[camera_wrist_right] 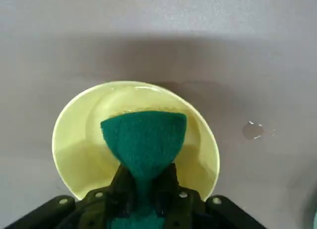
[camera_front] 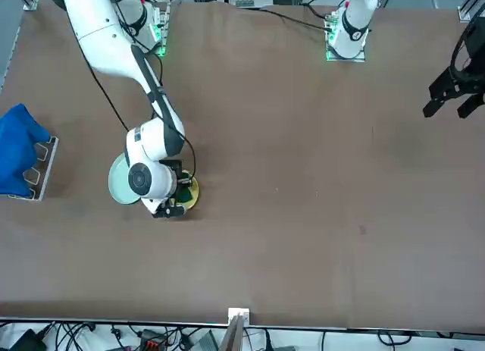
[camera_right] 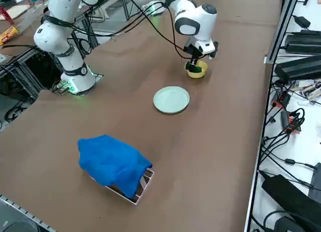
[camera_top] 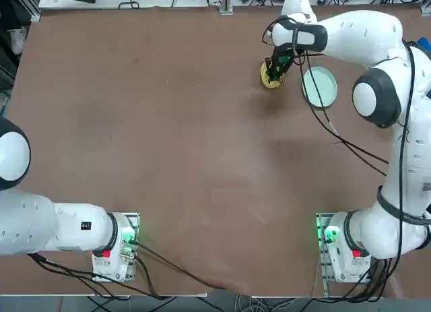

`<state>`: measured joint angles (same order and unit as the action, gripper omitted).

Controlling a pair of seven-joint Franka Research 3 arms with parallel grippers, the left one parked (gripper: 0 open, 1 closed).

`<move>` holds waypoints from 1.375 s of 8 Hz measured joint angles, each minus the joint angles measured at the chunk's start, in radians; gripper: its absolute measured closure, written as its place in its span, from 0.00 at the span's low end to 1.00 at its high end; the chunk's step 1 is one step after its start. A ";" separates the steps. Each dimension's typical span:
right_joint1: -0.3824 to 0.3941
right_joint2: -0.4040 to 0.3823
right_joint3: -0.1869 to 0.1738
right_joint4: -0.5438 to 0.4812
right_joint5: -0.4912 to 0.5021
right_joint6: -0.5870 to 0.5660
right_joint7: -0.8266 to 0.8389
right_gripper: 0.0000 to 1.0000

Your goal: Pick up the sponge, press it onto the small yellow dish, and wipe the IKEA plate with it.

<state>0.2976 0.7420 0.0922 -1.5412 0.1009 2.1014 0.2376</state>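
Observation:
My right gripper (camera_wrist_right: 143, 192) is shut on the sponge (camera_wrist_right: 143, 140), whose dark green face bulges out past the fingers. The sponge reaches down into the small yellow dish (camera_wrist_right: 74, 155); its far end lies against the dish's inside. From overhead, the right gripper (camera_top: 275, 71) covers most of the yellow dish (camera_top: 267, 81) at the far side of the table. The pale mint-green IKEA plate (camera_top: 319, 87) lies bare just to the right of the dish, also seen as the plate (camera_right: 171, 99) and as the plate (camera_front: 117, 183), partly behind the wrist.
A blue cloth (camera_right: 111, 163) lies draped over a small rack near the table's right edge. A small drop (camera_wrist_right: 253, 130) shows on the brown tabletop beside the dish. Cables hang from the right arm over the plate.

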 joint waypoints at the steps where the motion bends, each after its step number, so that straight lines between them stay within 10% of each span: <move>1: 0.000 0.000 0.000 0.000 0.000 0.001 -0.001 0.78; 11: -0.006 -0.009 0.000 0.065 0.000 -0.031 -0.019 0.78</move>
<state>0.2918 0.7332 0.0920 -1.4759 0.1009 2.0702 0.2185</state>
